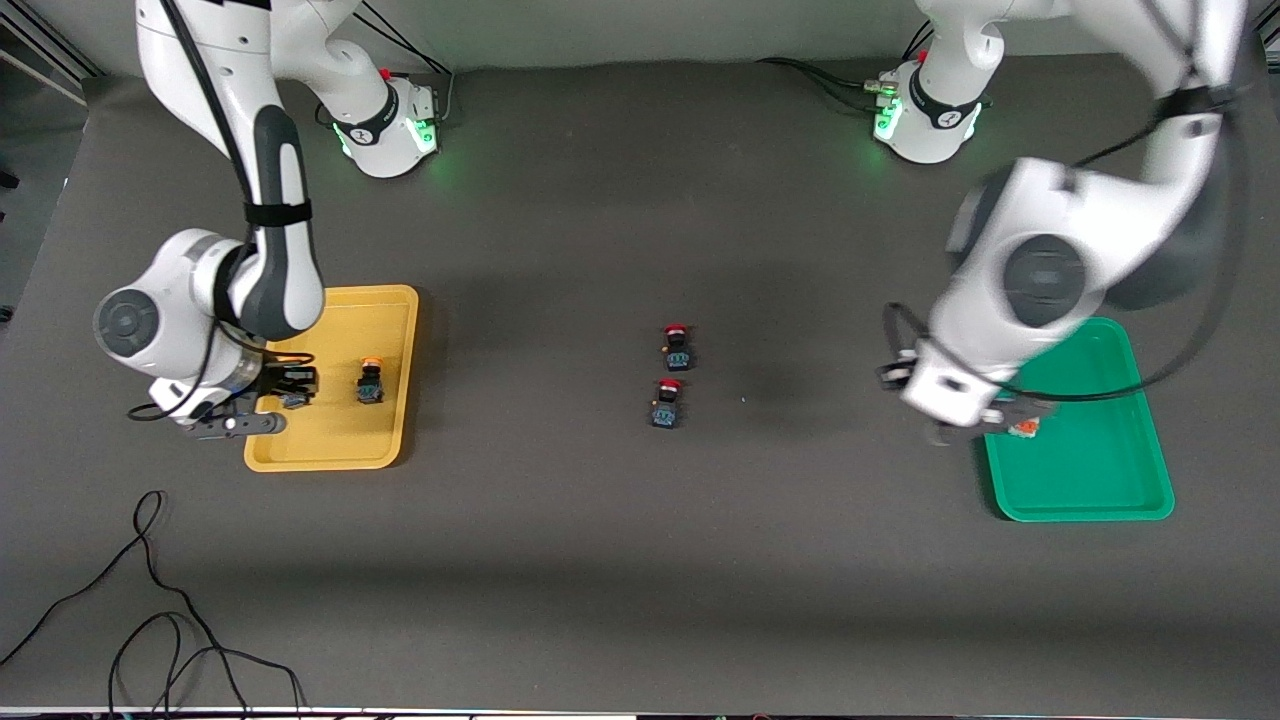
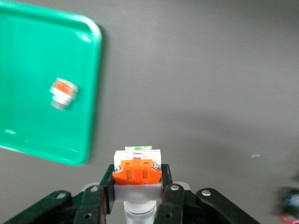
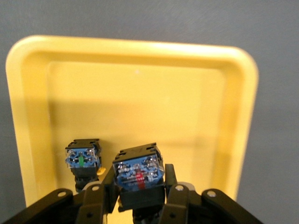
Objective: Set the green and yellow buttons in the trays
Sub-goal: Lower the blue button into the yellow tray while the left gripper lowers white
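Both arms are carrying now! The right gripper (image 3: 140,193), over the yellow tray (image 1: 392,440) at the right arm's end, clamps a black switch (image 3: 139,175) beside one already down (image 1: 370,383). The left gripper (image 2: 138,189) pinches a white switch (image 2: 137,170) at the green tray's (image 1: 1100,490) edge (one lies inside (image 2: 63,92)). Next, probably: lower, release.

The worktop (image 1: 600,560) carries 2 trays, 1 at each end. The tray (image 1: 340,455) at the right arm's end holds 1 switch (image 1: 370,383), with the right claw (image 3: 140,186) over that tray, clamped on a 2nd switch (image 3: 139,175) just beside the 1st. The tray (image 1: 1100,480) at the left arm's end holds 1 switch (image 2: 63,93); the left claw (image 2: 138,189) grips another (image 2: 138,170) above the bare worktop beside that tray. 2 more switches (image 1: 677,345) (image 1: 666,403) sit mid-worktop, 1 nearer the front camera.
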You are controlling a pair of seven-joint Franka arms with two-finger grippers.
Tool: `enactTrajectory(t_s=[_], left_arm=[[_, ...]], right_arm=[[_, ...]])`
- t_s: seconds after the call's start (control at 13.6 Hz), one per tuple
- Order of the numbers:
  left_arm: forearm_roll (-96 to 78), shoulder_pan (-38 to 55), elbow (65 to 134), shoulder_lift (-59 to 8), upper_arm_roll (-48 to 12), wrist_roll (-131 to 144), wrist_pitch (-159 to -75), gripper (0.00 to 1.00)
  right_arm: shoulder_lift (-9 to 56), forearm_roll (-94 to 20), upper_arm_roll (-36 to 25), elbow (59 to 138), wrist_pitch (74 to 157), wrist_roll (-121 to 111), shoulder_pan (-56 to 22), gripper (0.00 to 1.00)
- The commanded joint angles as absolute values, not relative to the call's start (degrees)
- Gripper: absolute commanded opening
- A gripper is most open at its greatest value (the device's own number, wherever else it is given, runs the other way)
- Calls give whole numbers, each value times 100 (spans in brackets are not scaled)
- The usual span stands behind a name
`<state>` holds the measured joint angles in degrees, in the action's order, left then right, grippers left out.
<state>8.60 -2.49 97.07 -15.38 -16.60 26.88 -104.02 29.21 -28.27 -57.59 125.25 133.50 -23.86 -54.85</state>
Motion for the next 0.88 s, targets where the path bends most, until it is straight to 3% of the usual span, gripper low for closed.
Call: enactTrajectory(t_s=[0.0,0.15,0.37,0.44,0.81], left_arm=[[738,-1533,9958,-1511,-1696,534,-10598,17],[756,-2124,10211,-1713,-1688,-190,-11106,17],[809,-2662,11728,-1968,-1679,-272,-13376,18],[826,-2733,11916,-2186,-1661,-290,-13882,18],[1230,-2865,11804,-2760,-1512,-299,-14379,21]], right_arm=[[3312,-3496,-5486,12639,13789,-2654,-5555,0],[3524,-3630,-5379,12639,13974,-2751,-5555,0],[3568,-3630,-5370,12630,14010,-2760,-5528,0],[3577,-3630,-5370,12621,14010,-2768,-5433,0],[3577,-3893,-5090,12604,14018,-3629,-4703,0]])
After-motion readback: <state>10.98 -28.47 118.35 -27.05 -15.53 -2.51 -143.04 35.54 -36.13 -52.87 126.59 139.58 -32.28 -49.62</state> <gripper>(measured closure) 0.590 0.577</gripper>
